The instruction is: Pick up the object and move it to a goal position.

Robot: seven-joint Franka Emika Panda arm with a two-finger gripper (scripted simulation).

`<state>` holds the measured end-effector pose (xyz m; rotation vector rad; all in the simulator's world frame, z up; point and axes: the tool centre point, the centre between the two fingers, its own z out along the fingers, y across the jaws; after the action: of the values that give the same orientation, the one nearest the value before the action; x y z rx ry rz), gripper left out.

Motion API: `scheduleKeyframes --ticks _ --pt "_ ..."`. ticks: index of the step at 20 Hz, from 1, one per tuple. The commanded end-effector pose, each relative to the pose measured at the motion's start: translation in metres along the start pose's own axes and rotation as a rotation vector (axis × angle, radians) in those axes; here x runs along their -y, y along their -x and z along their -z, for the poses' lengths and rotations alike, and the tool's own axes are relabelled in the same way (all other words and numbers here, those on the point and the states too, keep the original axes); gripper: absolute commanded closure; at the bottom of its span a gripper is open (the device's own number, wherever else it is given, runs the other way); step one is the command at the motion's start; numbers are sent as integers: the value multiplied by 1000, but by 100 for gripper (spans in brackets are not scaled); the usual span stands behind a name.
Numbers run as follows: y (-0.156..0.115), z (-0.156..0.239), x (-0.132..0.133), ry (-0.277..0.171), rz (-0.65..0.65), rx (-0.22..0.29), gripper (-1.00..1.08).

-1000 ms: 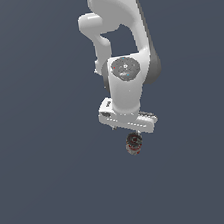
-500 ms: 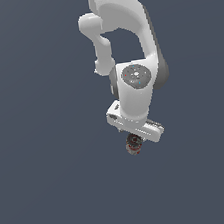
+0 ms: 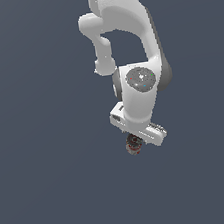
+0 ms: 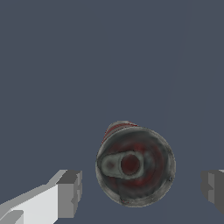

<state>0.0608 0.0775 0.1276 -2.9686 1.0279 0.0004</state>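
The object is a small can point(image 4: 135, 165) with a dark metallic end facing the wrist camera and a strip of red-and-white label showing at its edge. It stands upright between my two fingers point(image 4: 69, 194), with a gap on each side, so my gripper point(image 4: 142, 190) is open around it without touching. In the exterior view the can point(image 3: 133, 144) peeks out just below the white hand, and the gripper point(image 3: 137, 139) itself is plainly visible just below the wrist.
A flat, uniform dark grey-blue surface point(image 3: 54, 192) fills the scene around the arm. The white arm point(image 3: 124, 41) rises toward the top of the exterior view. No goal marker shows.
The hand has come down over the can and shifted slightly toward the exterior view's right. The can has stayed in place.
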Motion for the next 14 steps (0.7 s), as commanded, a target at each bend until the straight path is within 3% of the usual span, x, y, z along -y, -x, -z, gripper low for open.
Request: scheduleKeyframes --ticks 1,14 --pt "0 0 0 0 0 0 -92" --pt "1 -49 -1 0 -5 0 -92"
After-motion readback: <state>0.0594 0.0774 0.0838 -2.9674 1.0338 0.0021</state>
